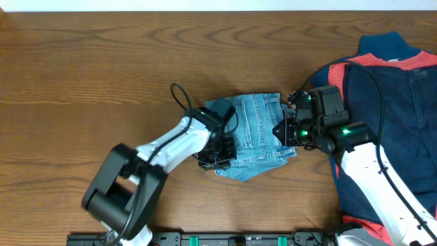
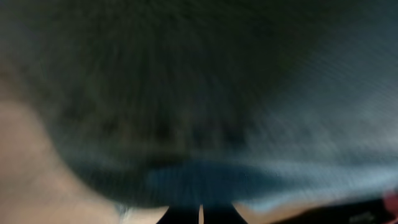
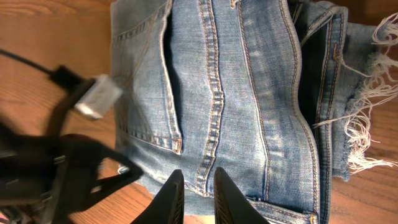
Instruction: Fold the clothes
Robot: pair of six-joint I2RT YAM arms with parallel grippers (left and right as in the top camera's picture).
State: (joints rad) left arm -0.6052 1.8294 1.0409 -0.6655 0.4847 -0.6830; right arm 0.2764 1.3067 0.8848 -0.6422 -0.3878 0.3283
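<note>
Overhead: folded light-blue jeans (image 1: 254, 137) on the wooden table (image 1: 102, 68), left gripper (image 1: 220, 156) shut at their edge, right gripper (image 3: 197, 179) slightly parted, gripping nothing.

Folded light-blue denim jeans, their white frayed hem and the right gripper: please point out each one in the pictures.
folded light-blue denim jeans (image 1: 256, 133), overhead view, middle of the top layer.
white frayed hem (image 3: 359, 127), right wrist view, loose threads.
right gripper (image 3: 198, 179), right wrist view, between its fingertips.
</note>
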